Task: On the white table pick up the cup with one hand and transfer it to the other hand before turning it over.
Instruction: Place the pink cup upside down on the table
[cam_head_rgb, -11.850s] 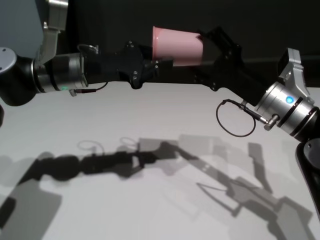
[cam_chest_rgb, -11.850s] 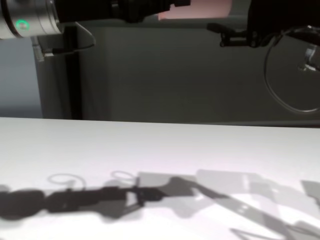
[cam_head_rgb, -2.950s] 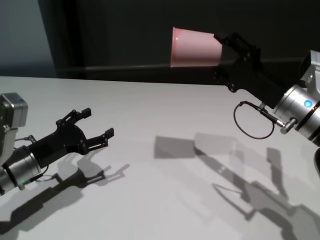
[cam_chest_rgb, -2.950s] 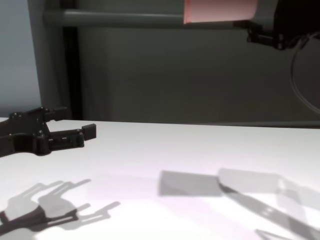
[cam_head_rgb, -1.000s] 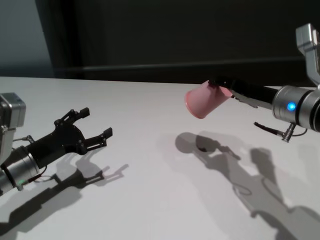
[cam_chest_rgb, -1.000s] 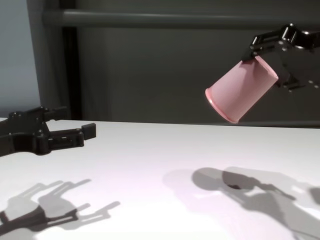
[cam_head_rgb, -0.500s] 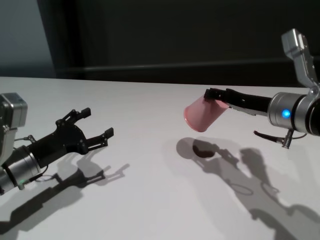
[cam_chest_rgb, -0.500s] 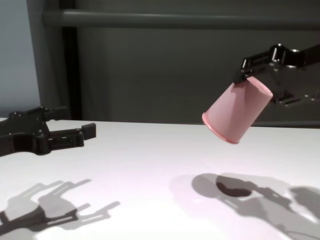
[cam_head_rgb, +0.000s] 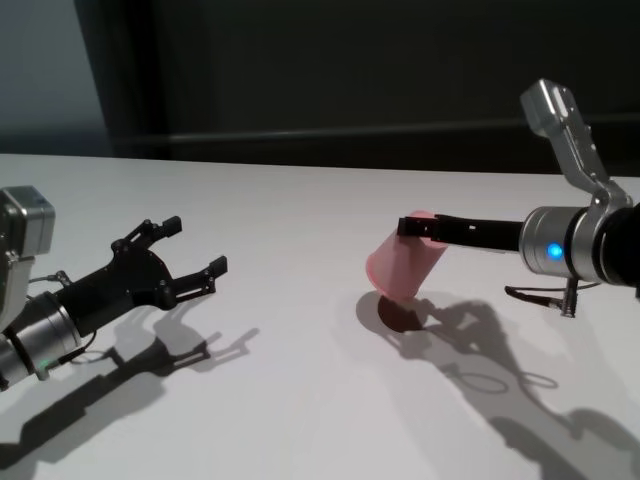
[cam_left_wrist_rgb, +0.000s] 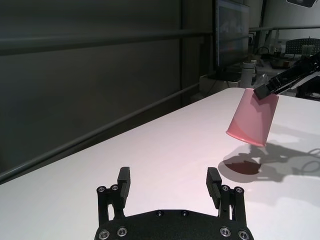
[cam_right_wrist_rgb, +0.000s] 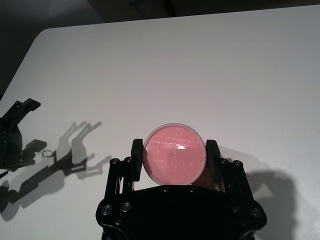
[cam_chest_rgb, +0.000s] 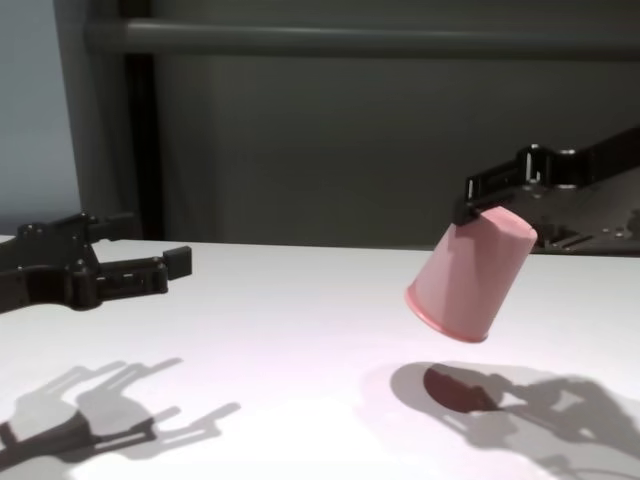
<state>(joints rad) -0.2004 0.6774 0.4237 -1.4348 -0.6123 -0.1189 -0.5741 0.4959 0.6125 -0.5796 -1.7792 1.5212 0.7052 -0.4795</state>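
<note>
Since the cup (cam_head_rgb: 404, 268) now hangs mouth-down in the right gripper (cam_head_rgb: 418, 226), over the white table (cam_head_rgb: 300, 400), the pickup and the hand-over look finished and the turn-over is nearly complete; what seems left is to bring the cup fully upright on its rim, lower it and let go. From the head view the cup sits at about three o'clock of the table's middle, clear of the surface, with its dark shadow just beneath it. Its long axis is tilted rather than vertical: the narrow base points up and toward the right gripper at roughly one o'clock, the wide rim down and out at roughly seven o'clock. The right gripper's fingers (cam_right_wrist_rgb: 136, 150) are clamped on the cup's sides near the base, one to each flank, as the right wrist view shows. Well apart, at about nine o'clock, the left gripper (cam_head_rgb: 190, 255) hovers low over the table with its fingers (cam_left_wrist_rgb: 123, 179) spread wide and nothing between them
</note>
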